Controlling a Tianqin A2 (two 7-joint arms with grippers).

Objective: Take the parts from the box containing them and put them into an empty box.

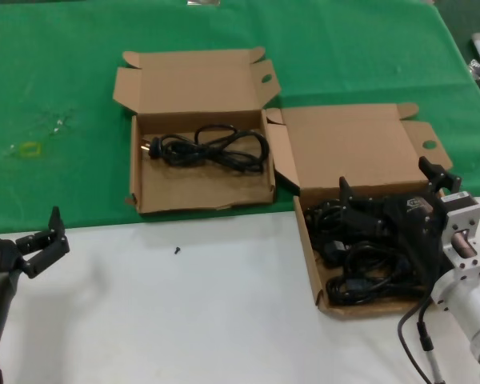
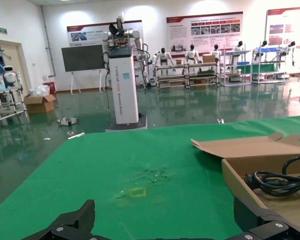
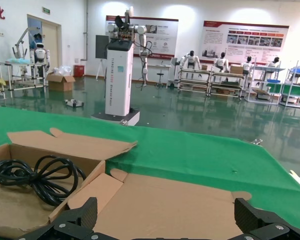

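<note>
The box with even corners (image 1: 310, 258) lies at the right with its plain lid panel (image 1: 352, 144) folded back, and holds several black power cords (image 1: 360, 282). My right gripper (image 1: 388, 180) hovers over its far part, open and empty; the right wrist view shows my right gripper (image 3: 165, 220) above the lid panel (image 3: 165, 197). The other box (image 1: 204, 200) lies left of it and holds one coiled cord (image 1: 212, 148), also seen in the right wrist view (image 3: 35, 175) and the left wrist view (image 2: 277, 181). My left gripper (image 1: 50, 240) is open and empty at the near left.
A green cloth (image 1: 56, 88) covers the far table and a white surface (image 1: 184, 320) the near part. A small black speck (image 1: 177, 250) lies on the white. A yellow tape mark (image 1: 30, 149) is on the cloth at the left. My right arm's cable (image 1: 416, 336) hangs near the box.
</note>
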